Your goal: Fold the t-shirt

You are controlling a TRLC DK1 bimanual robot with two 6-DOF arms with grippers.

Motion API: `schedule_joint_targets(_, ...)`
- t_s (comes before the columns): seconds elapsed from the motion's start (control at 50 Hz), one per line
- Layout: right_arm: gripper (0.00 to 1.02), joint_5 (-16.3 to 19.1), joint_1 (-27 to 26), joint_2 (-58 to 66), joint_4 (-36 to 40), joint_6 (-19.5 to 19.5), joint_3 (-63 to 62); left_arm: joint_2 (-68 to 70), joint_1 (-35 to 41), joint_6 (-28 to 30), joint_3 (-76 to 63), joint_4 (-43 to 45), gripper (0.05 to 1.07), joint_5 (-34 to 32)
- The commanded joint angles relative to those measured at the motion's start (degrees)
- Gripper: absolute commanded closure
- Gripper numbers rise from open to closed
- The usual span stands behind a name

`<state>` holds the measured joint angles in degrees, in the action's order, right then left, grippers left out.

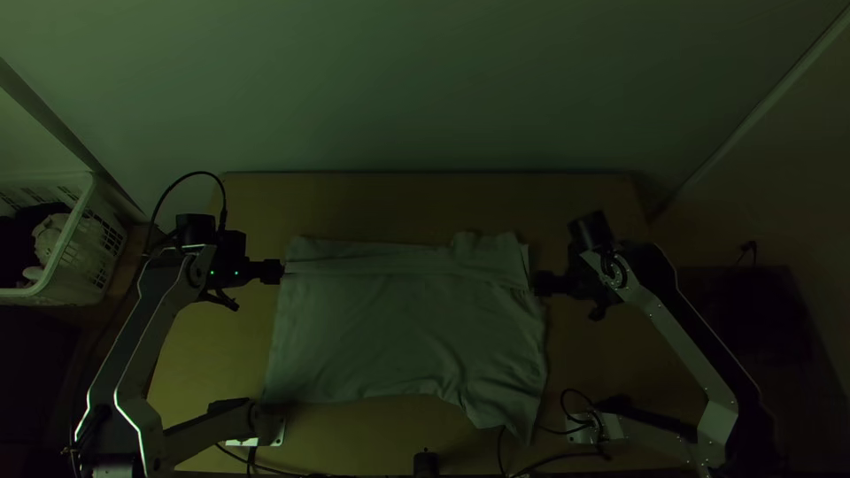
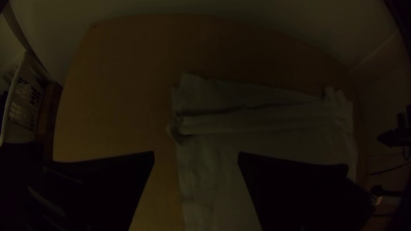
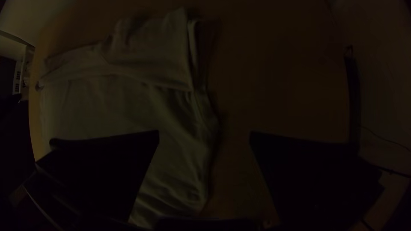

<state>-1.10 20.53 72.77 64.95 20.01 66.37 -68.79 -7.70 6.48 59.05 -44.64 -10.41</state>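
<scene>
Over to a dim table, and straight to the shirt, lying broad across the middle! Seemingly turned over in a band along the far side, with a corner poking toward the near edge. Wide open at both left gripper and right gripper, gripping nothing, near opposite sides of the shirt. Only partway along, to judge by that band; needing bigger folds and some smoothing before counting as done!
</scene>
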Motion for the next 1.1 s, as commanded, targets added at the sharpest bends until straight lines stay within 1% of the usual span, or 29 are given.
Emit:
schedule_joint_targets(0.0, 0.05, -0.39, 2.4, -2.46, 3.43, 3.02, -2.74, 4.55, -1.0, 3.45, -1.04, -2.55, 0.12, -0.66)
schedule_joint_targets(0.08, 0.04, -0.21, 3.11, -3.78, 6.16, 5.04, -4.05, 7.27, -1.08, 4.51, -1.83, -5.1, 0.12, -0.66)
schedule_joint_targets(0.1, 0.04, -0.21, 3.37, -4.22, 6.86, 6.18, -4.49, 7.97, -1.08, 4.86, -2.01, -5.98, 0.12, -0.66)
schedule_joint_targets(0.12, 0.04, -0.21, 3.81, -4.75, 7.12, 7.15, -4.93, 8.59, -1.08, 5.3, -2.09, -6.86, 0.12, -0.66)
schedule_joint_targets(0.18, 0.05, -0.04, 4.34, -6.42, 7.47, 7.94, -6.34, 10.52, -1.08, 5.65, -2.27, -8.71, 0.12, -0.66)
schedule_joint_targets(0.24, 0.05, 0.14, 5.83, -7.91, 8.18, 9.96, -8.01, 12.19, -1.08, 6.18, -2.62, -10.64, 0.12, -0.66)
schedule_joint_targets(0.36, 0.07, 2.86, 6.27, -9.93, 10.64, 14.44, -12.32, 14.74, -1.08, 7.93, -2.97, -14.86, 0.12, -0.66)
schedule_joint_targets(0.44, 0.07, 3.83, 7.85, -11.43, 11.25, 15.15, -15.22, 16.32, -1.08, 8.81, -3.15, -16.79, 0.12, -0.66)
schedule_joint_targets(0.5, 0.07, 6.9, 9.17, -12.22, 12.31, 17.08, -17.5, 17.03, -1.17, 8.9, -3.41, -18.11, 0.12, -0.57)
schedule_joint_targets(0.56, 0.1, 7.61, 9.88, -13.62, 12.31, 17.17, -18.38, 17.29, -1.17, 8.99, -3.76, -19.08, 0.12, -0.57)
schedule_joint_targets(0.62, 0.1, 9.01, 10.58, -13.53, 13.98, 17.34, -19.08, 17.64, -1.26, 8.99, -4.2, -19.78, 0.12, -0.57)
schedule_joint_targets(0.68, 0.1, 9.45, 10.23, -12.3, 16.44, 17.08, -19.7, 18.17, -1.7, 9.08, -4.91, -19.87, 0.12, -0.57)
schedule_joint_targets(0.76, 0.1, 10.68, 10.58, -13.09, 17.23, 16.9, -20.14, 19.22, -2.49, 9.52, -5.78, -19.96, 0.12, -0.57)
schedule_joint_targets(0.8, 0.15, 11.12, 11.63, -13.18, 17.76, 16.9, -19.87, 20.1, -2.58, 9.52, -6.22, -19.96, 0.12, -0.57)
schedule_joint_targets(0.84, 0.16, 11.39, 12.51, -13.09, 18.28, 16.99, -19.79, 20.81, -2.67, 9.6, -6.84, -19.96, 0.12, -0.57)
schedule_joint_targets(0.94, 0.16, 12.88, 13.74, -12.39, 18.46, 16.99, -20.05, 21.95, -3.11, 9.6, -8.77, -20.04, 0.12, -0.57)
schedule_joint_targets(1.0, 0.2, 13.58, 15.06, -11.51, 18.37, 17.08, -20.31, 22.3, -3.46, 10.31, -10.0, -20.04, 0.12, -0.57)
schedule_joint_targets(1.08, 0.22, 15.08, 15.5, -10.55, 17.85, 16.29, -21.02, 23.09, -3.98, 11.19, -10.88, -20.04, 0.12, -0.57)
